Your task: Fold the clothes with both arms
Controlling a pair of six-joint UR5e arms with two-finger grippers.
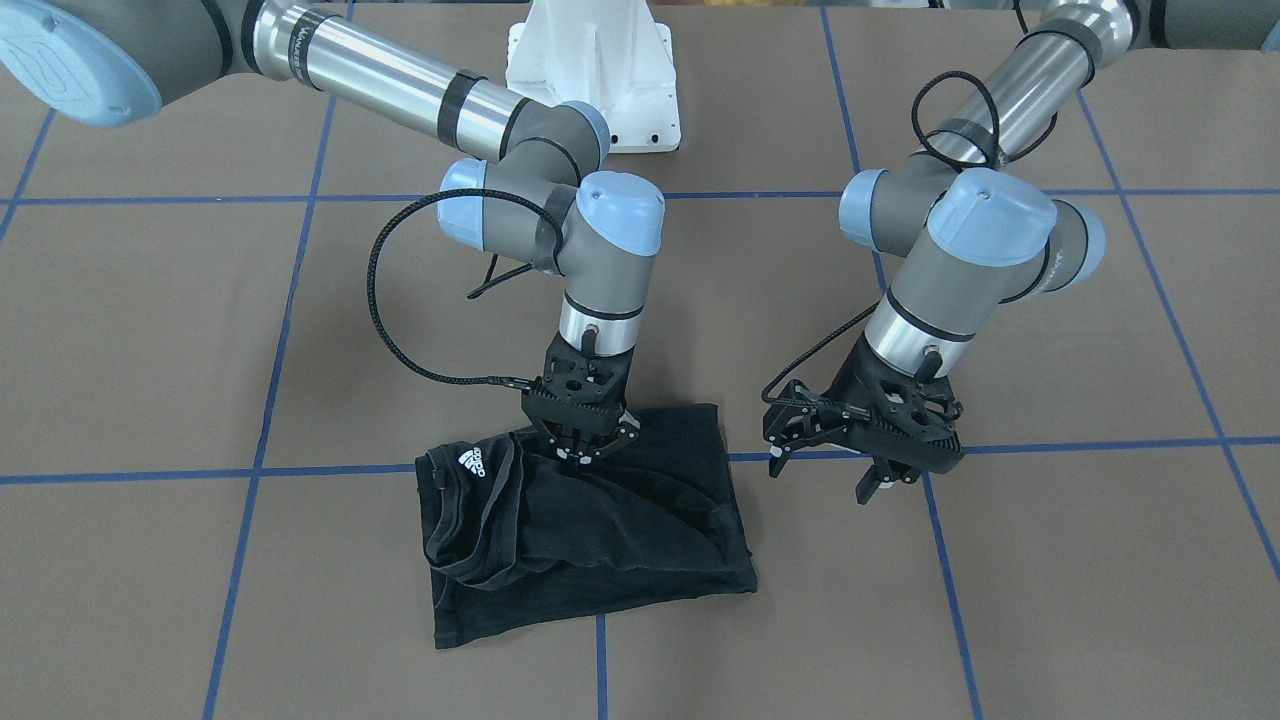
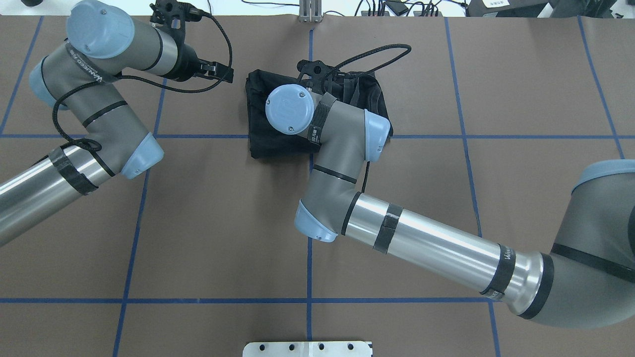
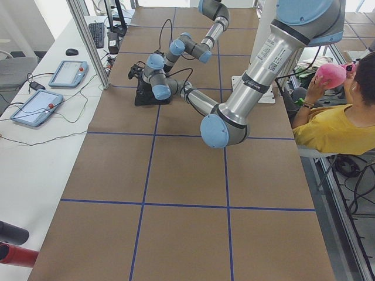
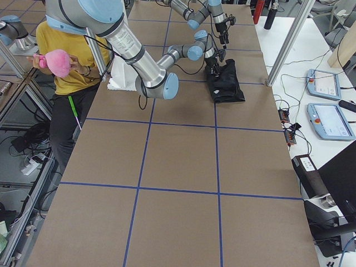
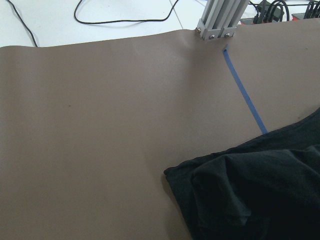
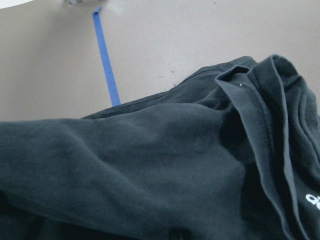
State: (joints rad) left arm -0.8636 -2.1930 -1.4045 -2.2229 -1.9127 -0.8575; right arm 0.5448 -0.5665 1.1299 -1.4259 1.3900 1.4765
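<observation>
The clothes are one black T-shirt (image 1: 600,540), lying as a folded, rumpled rectangle on the brown table with the collar and small white logo (image 1: 470,465) on top. My right gripper (image 1: 598,445) points down at the shirt's edge nearest the robot, fingers shut and tips pinching the fabric. In the overhead view its own wrist covers it above the shirt (image 2: 258,114). My left gripper (image 1: 822,478) hangs open beside the shirt, clear of it. The left wrist view shows a shirt corner (image 5: 260,200). Folds and the collar (image 6: 260,100) fill the right wrist view.
Blue tape lines (image 1: 255,470) grid the brown table. The white mounting pedestal (image 1: 595,70) stands at the robot's side. An aluminium post (image 5: 217,20) rises at the far edge. A seated person in yellow (image 3: 334,126) holds a pink object. Tablets (image 4: 325,83) lie on a side bench.
</observation>
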